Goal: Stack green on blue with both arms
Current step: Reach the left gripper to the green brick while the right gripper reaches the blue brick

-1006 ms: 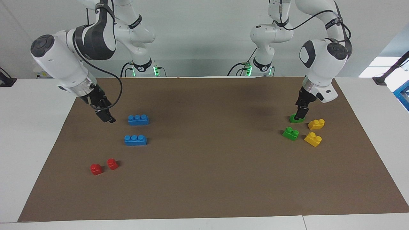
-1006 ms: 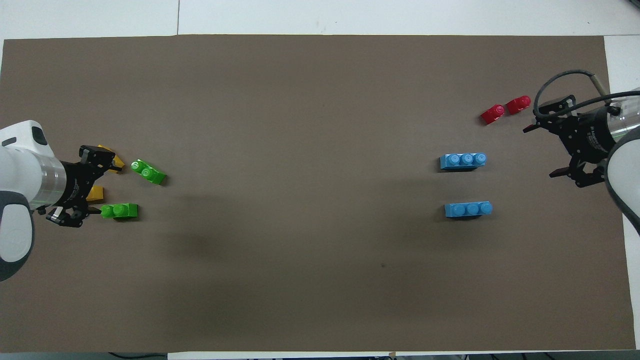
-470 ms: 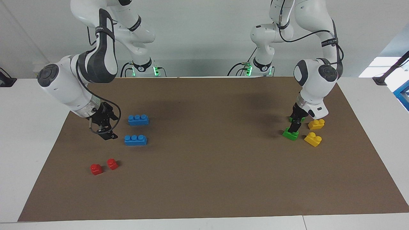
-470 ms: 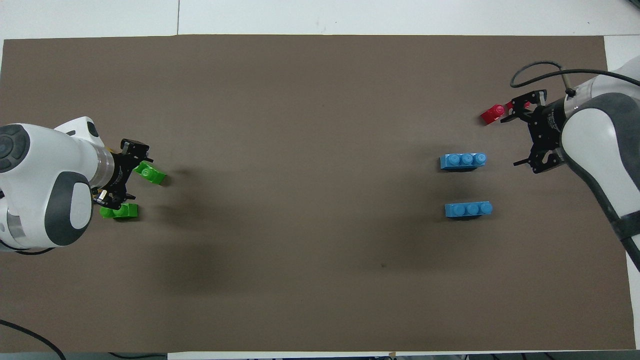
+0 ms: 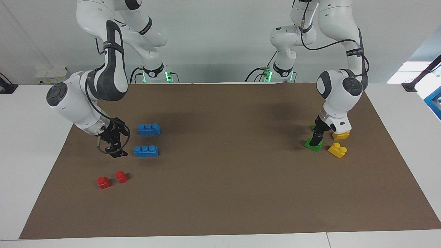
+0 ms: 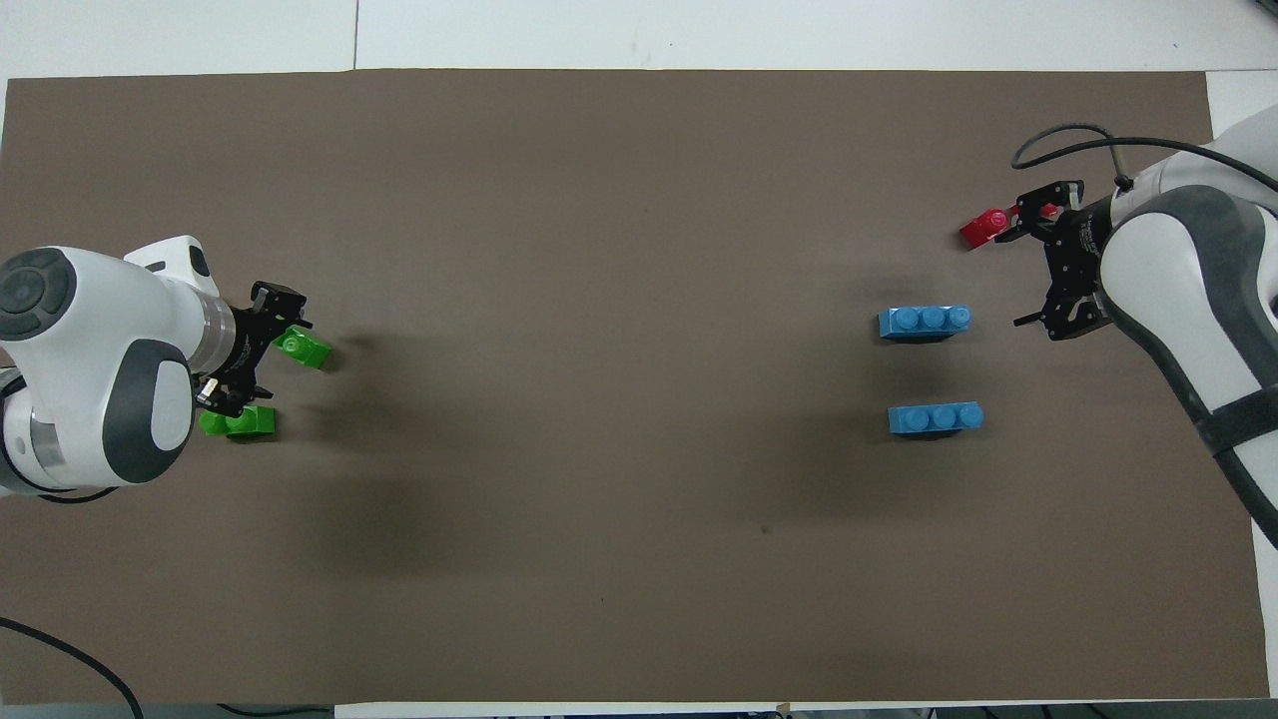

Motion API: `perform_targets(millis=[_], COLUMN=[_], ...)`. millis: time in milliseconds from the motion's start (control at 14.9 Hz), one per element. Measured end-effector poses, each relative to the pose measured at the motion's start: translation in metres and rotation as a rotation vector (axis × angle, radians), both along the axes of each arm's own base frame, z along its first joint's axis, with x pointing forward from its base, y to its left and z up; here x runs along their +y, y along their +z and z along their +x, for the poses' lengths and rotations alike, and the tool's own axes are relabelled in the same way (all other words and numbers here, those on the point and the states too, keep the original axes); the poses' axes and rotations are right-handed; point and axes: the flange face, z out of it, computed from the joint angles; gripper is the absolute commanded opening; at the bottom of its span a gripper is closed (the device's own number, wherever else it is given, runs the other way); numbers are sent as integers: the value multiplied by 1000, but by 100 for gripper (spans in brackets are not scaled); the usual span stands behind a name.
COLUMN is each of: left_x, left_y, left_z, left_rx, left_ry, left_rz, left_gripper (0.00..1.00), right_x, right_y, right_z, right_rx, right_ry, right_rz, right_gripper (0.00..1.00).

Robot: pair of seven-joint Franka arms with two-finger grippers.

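Two blue bricks lie toward the right arm's end: one nearer the robots (image 5: 149,129) (image 6: 936,417), one farther (image 5: 146,151) (image 6: 925,322). My right gripper (image 5: 115,151) (image 6: 1053,262) is open, well above the mat beside the farther blue brick, apart from it. Two green bricks lie toward the left arm's end. My left gripper (image 5: 316,138) (image 6: 254,356) is open and down at the farther green brick (image 5: 312,145) (image 6: 305,349); contact is unclear. The nearer green brick (image 6: 241,422) is mostly hidden in the facing view.
Two yellow bricks (image 5: 337,150) (image 5: 341,135) lie beside the green ones, hidden under the left arm in the overhead view. Two red bricks (image 5: 103,182) (image 5: 121,176) lie farther out than the blue ones. A brown mat (image 5: 224,179) covers the table.
Both arms came down. My left gripper lowered toward the farther green brick. My right gripper lowered, staying beside the farther blue brick.
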Motion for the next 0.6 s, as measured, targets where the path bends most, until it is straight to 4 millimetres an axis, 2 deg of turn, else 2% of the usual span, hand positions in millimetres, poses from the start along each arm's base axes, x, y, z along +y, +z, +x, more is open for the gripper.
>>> perform_targets(millis=[335,604], left_x=[19,15], left_y=[-3,-17], left_z=[5,9], left_rx=[-10,-18], left_ry=[-6,-15], left_rz=[0,-2], left_gripper=[100,100], right_x=[-10,-8], right_y=[-25,-46], right_z=[-5,-4], right_rx=[7,21], right_ry=[14,19], right_rz=[116,171], right_gripper=[100,100])
